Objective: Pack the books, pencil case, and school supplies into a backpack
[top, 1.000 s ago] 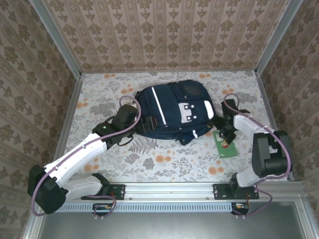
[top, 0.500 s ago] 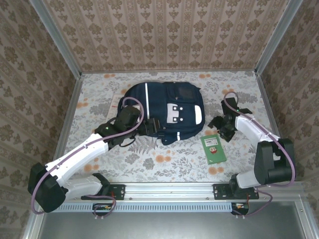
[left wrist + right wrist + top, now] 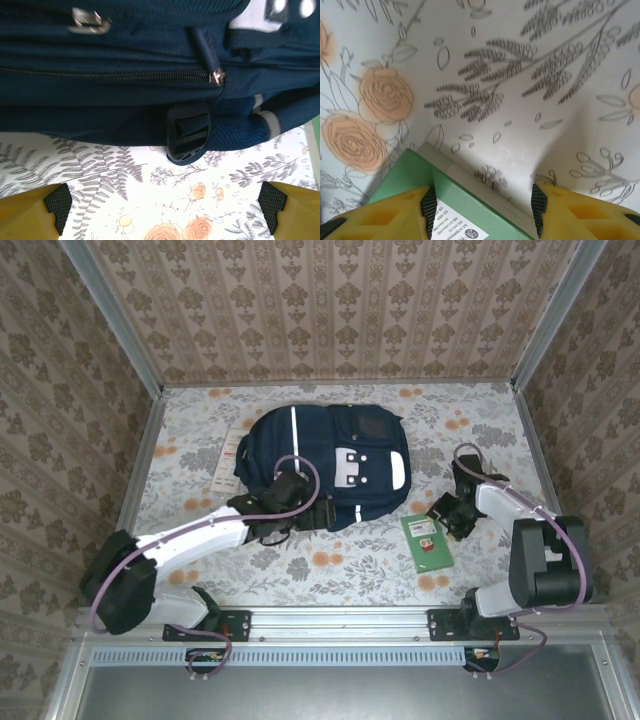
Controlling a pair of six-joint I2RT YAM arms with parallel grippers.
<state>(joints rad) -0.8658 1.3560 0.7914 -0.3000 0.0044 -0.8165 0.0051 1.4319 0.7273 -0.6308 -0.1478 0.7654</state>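
One floral-covered table (image 3: pixel 480 410) carries everything. One backpack (image 3: pixel 325 460), navy with white stripes and a pale patch, lies flat at mid-table; all places below are given from it.

There are two arms. The left arm (image 3: pixel 190 540) reaches to the backpack's near edge, and the right arm (image 3: pixel 520 520) bends in on its right side.

One book (image 3: pixel 427 540), green with a small red-white picture, lies flat on the table off the backpack's near-right corner, apart from it.

One narrow white packet (image 3: pixel 229 458) with red print lies against the backpack's left side. The print is too small to read, and whether the fabric covers the packet's edge cannot be told.

There are two grippers. The left gripper (image 3: pixel 305 515) sits just before the backpack's near edge, jaws spread wide with nothing between them. Its wrist view shows one black strap buckle (image 3: pixel 187 134) and two zip pulls (image 3: pixel 216 76) ahead of the pads (image 3: pixel 57 205), with the rest of the backpack cut off by the frame.

The right gripper (image 3: pixel 447 515) stands at the book's far end, to the backpack's right. Its jaws are part-way apart astride the book's corner (image 3: pixel 455 200). Whether they pinch it cannot be told.
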